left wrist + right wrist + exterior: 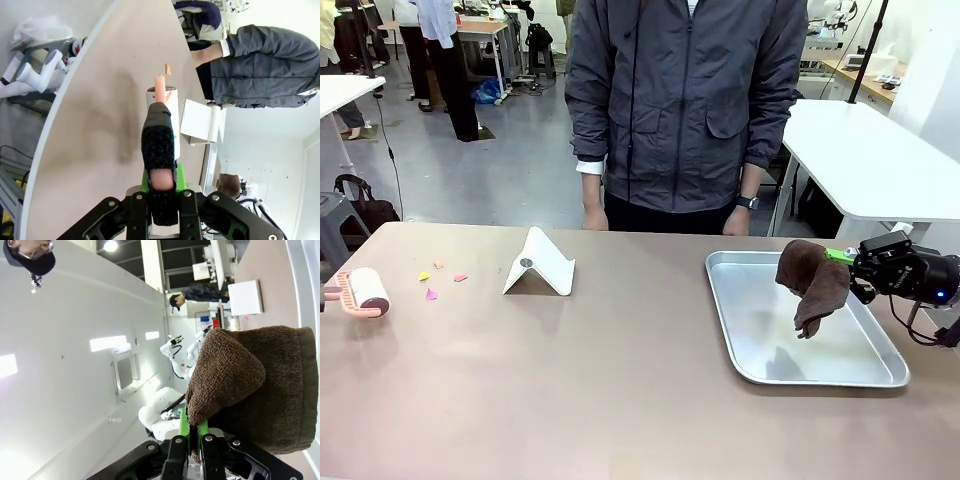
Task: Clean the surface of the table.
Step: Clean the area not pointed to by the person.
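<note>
The brownish table point(620, 390) carries a few small pink and yellow paper scraps point(431, 294) at its left. Beside them is a pink lint roller point(362, 292) with a white roll. In the left wrist view my left gripper point(162, 175) is shut on the roller's pink handle point(160, 89), and the roll point(173, 125) is held up above the table ahead of the fingers. At the right, my right gripper point(847, 258) is shut on a brown cloth point(812, 285), which hangs over the metal tray point(880, 378). The right wrist view shows the cloth point(250, 385) bunched between the green pads of that gripper point(195, 435).
A white folded card stand point(540, 265) sits left of centre near the far edge. A person in a grey jacket point(685, 100) stands at the far side with both hands down by the table edge. A white-topped table point(880, 160) stands behind at the right.
</note>
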`<state>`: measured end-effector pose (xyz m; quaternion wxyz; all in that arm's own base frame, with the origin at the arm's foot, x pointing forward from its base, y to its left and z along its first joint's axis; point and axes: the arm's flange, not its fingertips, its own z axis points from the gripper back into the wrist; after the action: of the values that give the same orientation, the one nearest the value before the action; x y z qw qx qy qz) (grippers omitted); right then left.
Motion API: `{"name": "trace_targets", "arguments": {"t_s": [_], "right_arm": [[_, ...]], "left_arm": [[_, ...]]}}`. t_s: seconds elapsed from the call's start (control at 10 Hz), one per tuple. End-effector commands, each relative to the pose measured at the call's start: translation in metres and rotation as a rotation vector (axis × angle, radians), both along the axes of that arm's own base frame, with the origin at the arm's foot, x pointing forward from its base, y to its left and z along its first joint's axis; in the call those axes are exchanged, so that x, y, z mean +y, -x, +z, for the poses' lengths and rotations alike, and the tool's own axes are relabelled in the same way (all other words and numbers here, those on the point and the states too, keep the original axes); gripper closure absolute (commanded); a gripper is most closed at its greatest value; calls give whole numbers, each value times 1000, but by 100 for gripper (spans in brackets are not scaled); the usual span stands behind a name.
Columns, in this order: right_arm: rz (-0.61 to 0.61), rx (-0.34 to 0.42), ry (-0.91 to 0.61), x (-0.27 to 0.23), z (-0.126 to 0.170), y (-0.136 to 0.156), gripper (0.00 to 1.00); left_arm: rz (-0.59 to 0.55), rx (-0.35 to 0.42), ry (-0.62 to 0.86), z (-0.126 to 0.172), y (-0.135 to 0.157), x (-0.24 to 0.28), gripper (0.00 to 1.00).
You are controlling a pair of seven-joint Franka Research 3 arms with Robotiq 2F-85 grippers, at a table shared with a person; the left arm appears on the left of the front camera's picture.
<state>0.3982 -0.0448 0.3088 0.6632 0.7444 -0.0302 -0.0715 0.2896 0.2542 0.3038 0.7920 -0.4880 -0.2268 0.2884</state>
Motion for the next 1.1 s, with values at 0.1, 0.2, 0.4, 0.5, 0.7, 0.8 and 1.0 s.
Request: {"name": "trace_targets", "arguments": {"t_s": [0.1, 0.2, 0.4, 0.5, 0.7, 0.8, 1.0], "right_arm": [[-4, -8, -7, 2, 3, -2, 93], [-4, -8, -7, 2, 3, -2, 93], [-4, -8, -7, 2, 3, -2, 93], [-4, -8, -7, 2, 3, -2, 93], [-4, -8, -7, 2, 3, -2, 93], [-4, -8, -7, 2, 3, -2, 93], [-4, -8, -7, 2, 3, -2, 93]], "left_arm": [[-4, 22, -18, 10, -9, -42, 80], [-31, 39, -27, 13, -19, -48, 80], [-11, 87, -65, 17, -37, -59, 80], [24, 109, -80, 17, -44, -62, 80], [56, 127, -76, 15, -49, -63, 80], [53, 121, -77, 14, -48, -61, 80], [52, 131, -99, 10, -53, -67, 80]]}}
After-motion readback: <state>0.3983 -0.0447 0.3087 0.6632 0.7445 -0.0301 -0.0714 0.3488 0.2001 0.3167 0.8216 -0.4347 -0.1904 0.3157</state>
